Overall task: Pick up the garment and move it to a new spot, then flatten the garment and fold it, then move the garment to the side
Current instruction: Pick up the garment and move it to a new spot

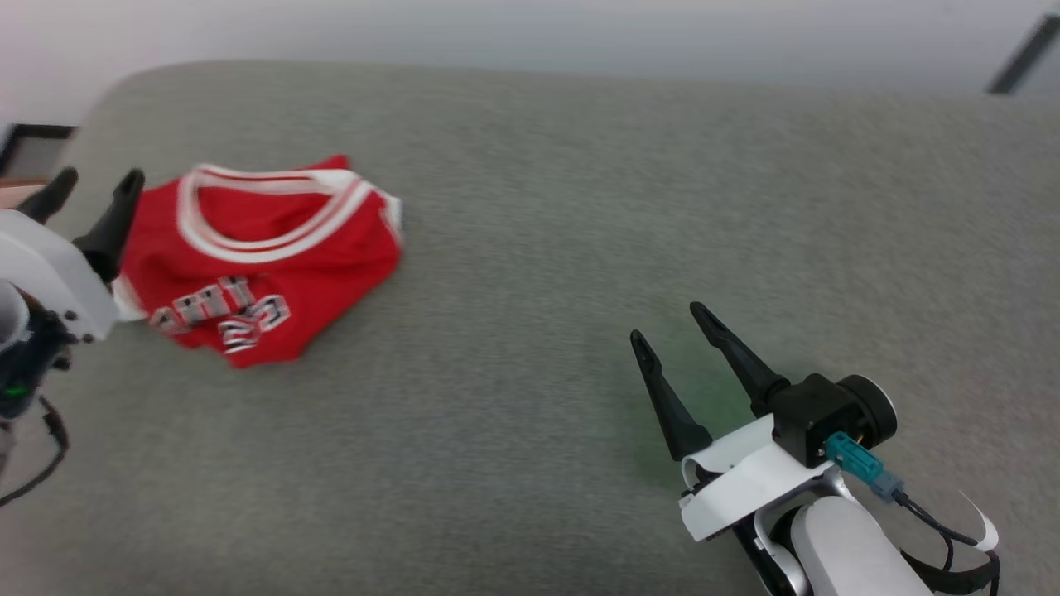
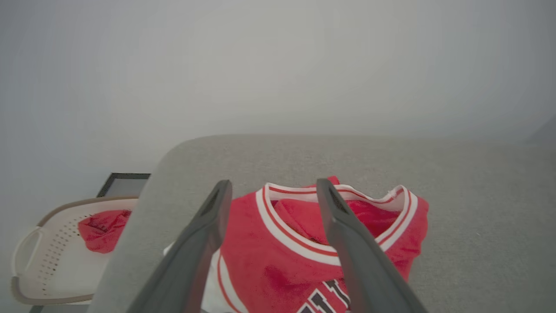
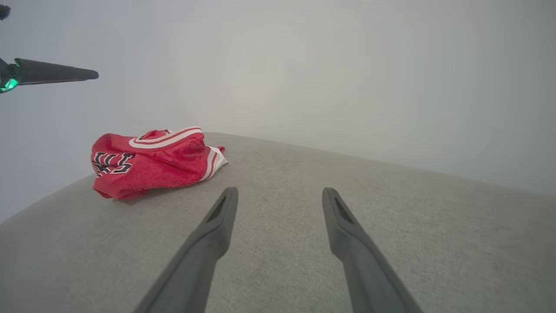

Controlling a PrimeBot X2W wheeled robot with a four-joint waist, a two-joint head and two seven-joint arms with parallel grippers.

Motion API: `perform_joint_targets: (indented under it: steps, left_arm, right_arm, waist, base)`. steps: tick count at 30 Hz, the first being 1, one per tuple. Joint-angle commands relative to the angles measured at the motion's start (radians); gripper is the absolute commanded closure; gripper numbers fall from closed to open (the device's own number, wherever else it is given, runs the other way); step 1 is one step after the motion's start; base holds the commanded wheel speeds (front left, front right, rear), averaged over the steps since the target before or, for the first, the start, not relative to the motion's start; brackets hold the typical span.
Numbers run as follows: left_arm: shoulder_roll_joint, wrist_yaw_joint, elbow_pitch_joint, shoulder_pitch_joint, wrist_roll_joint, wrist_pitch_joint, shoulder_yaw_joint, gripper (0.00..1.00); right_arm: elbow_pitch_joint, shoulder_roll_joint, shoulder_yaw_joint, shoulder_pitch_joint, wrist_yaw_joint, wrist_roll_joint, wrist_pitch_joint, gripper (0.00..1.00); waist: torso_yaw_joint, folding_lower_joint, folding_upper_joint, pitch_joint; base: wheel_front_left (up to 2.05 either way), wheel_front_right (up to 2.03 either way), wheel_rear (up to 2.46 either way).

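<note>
Pick-up not yet made: shirt [image 1: 265,265] lies bunched beside the left jaws

You are at the first step. The shirt sits crumpled on the far left part of the grey surface [image 1: 538,207], collar up and the lettering towards you, with nothing gripping it. Your left jaws are spread wide and hold nothing. They hang at the shirt's left edge and point across the collar, and the right wrist view shows them above the cloth, not on it. Your right jaws are just as wide and just as empty, over bare surface well away from the shirt.

My reading is that the next move calls for lowering the left jaws onto a raised fold near the collar and pinching through enough layers to lift the whole shirt. The open middle of the surface looks a fair place to put it down.

Off the surface's left edge stands a pale basket [image 2: 26,261] with a red cloth [image 2: 104,230] in it. Leave that cloth alone. Nothing lies between the shirt and the middle.
</note>
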Motion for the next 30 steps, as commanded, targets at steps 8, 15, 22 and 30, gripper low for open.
perform_joint_targets:
  steps: [8, 15, 22, 30]
  left_arm:
    - [0.095, 0.001, 0.063, -0.038, -0.309, 0.359, -0.115, 0.00]
    - [0.130, 0.002, 0.109, -0.035, -0.435, 0.501, -0.159, 0.00]
    - [0.100, 0.002, 0.130, -0.042, -0.472, 0.521, -0.204, 0.00]
    - [0.036, 0.002, 0.126, -0.042, -0.507, 0.518, -0.259, 1.00]
  right_arm:
    - [-0.054, 0.002, 0.014, -0.011, 0.000, -0.008, -0.005, 0.00]
    - [-0.111, 0.002, 0.011, -0.025, 0.000, -0.027, -0.005, 0.00]
    - [-0.165, 0.002, 0.007, -0.027, 0.000, -0.040, -0.005, 0.00]
    - [-0.175, 0.002, -0.004, -0.044, 0.000, -0.046, -0.005, 0.00]
  waist:
    - [-0.186, 0.0000, 0.0000, 0.141]
    - [-0.229, 0.0000, 0.0000, 0.226]
    - [-0.238, 0.0000, 0.0000, 0.301]
    - [-0.216, 0.0000, 0.0000, 0.294]
  base:
    - [0.00, 0.00, 0.00]
    - [0.00, 0.00, 0.00]
    - [0.00, 0.00, 0.00]
    - [0.00, 0.00, 0.00]
